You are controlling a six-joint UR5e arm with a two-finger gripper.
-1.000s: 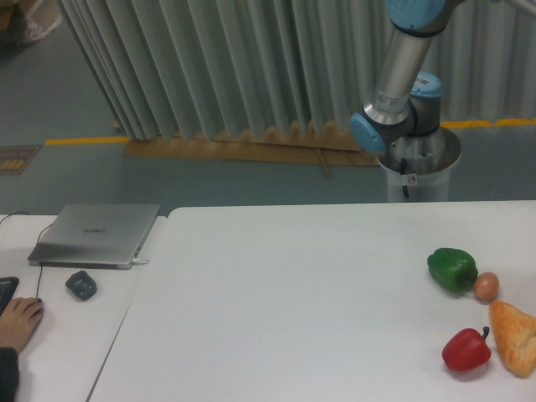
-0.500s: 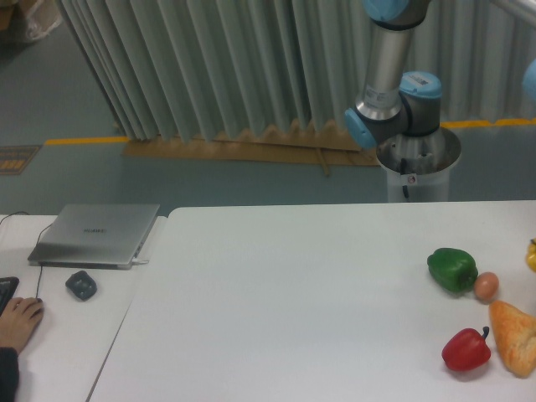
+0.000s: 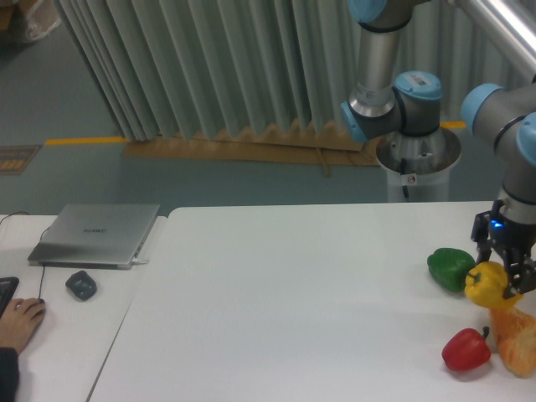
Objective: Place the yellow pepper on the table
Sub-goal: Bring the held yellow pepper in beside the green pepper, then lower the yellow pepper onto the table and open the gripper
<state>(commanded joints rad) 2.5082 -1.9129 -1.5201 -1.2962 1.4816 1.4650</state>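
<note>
So the hand (image 3: 496, 283) is pinching the yellow pepper (image 3: 487, 283) between its two fingers, at the far right of the tabletop (image 3: 293, 310). Pepper hangs in the grip, w/ the green pepper (image 3: 450, 269) just to its left and the bread piece (image 3: 514, 337) right below it; red pepper (image 3: 466, 349) sits lower left of that. Can't tell for sure whether the yellow one is clear of the surface or how high, but it looks held above the bread, not resting on anything.

Progress, as I judge it: pick-up is done, pepper is secured and carried over the tabletop. Left to do: bring it down onto a bare patch, release, back off. Spot under it is crowded w/ other food, so a free area to the left looks the safer place to set down. Laptop (image 3: 96, 234) and mouse (image 3: 81, 285) are on the side desk, not involved
</note>
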